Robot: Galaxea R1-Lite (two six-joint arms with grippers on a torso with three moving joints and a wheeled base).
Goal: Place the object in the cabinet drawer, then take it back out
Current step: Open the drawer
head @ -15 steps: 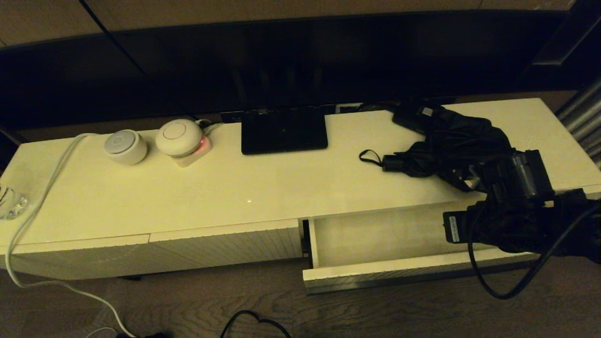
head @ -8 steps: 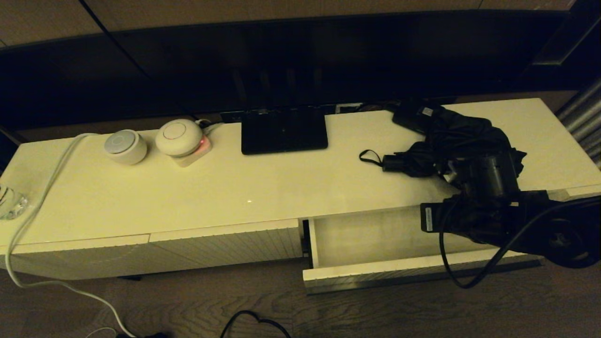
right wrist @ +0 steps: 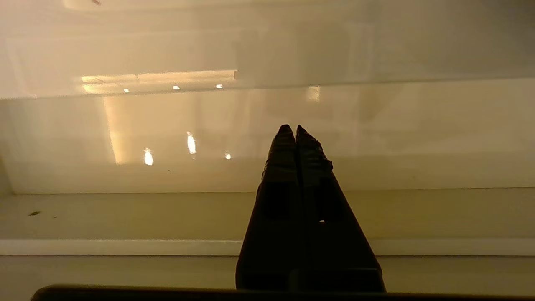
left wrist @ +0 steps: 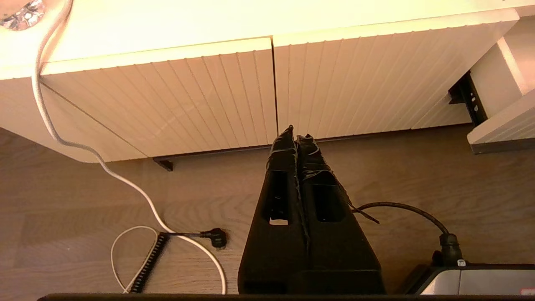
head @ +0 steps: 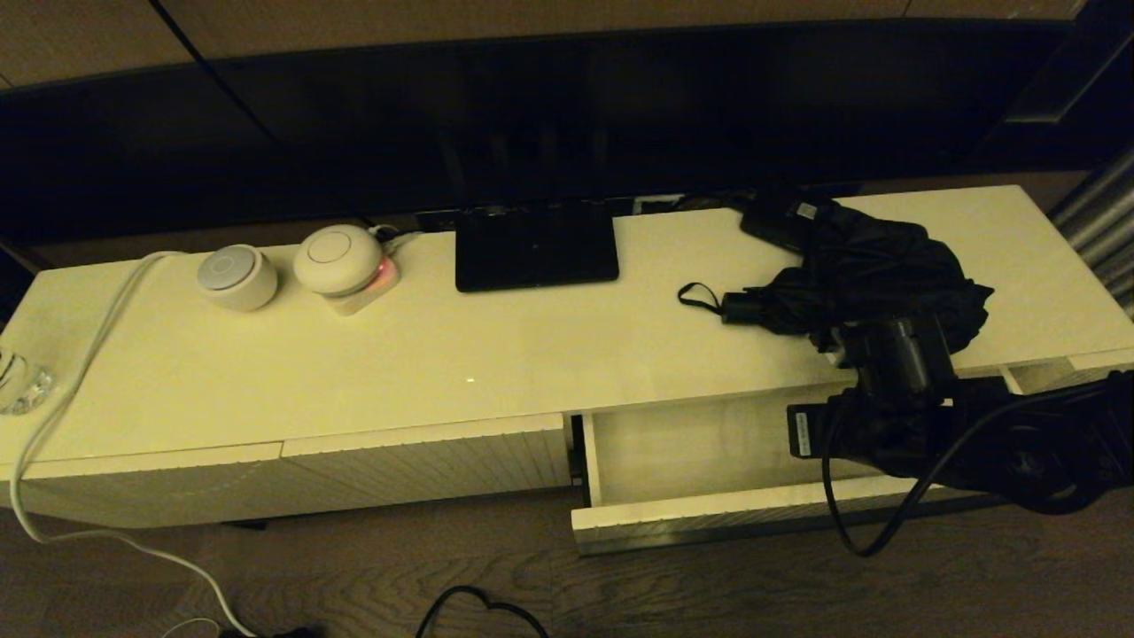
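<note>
The black folding umbrella (head: 873, 275) lies on the cabinet top at the right, its short handle (head: 742, 309) and thin wrist loop (head: 697, 297) pointing left. Just below it the wide cream drawer (head: 709, 516) stands pulled out, its pale interior (right wrist: 167, 217) bare. My right arm (head: 895, 416) hangs over the drawer's right half, in front of the umbrella. The right gripper (right wrist: 291, 127) is shut on nothing and points into the drawer. My left gripper (left wrist: 296, 130) is shut and parked low before the closed ribbed fronts (left wrist: 209, 96).
A small flat black box (head: 780, 220) lies behind the umbrella. A black stand (head: 535, 245), two round white devices (head: 236, 276) (head: 337, 259), a white cable (head: 80, 372) and a glass piece (head: 19, 381) share the top. Cables lie on the floor (left wrist: 125, 242).
My right arm has moved down a little and slightly left, still at the umbrella's near end and over the open drawer. The umbrella has stayed put. The left arm has not moved.
</note>
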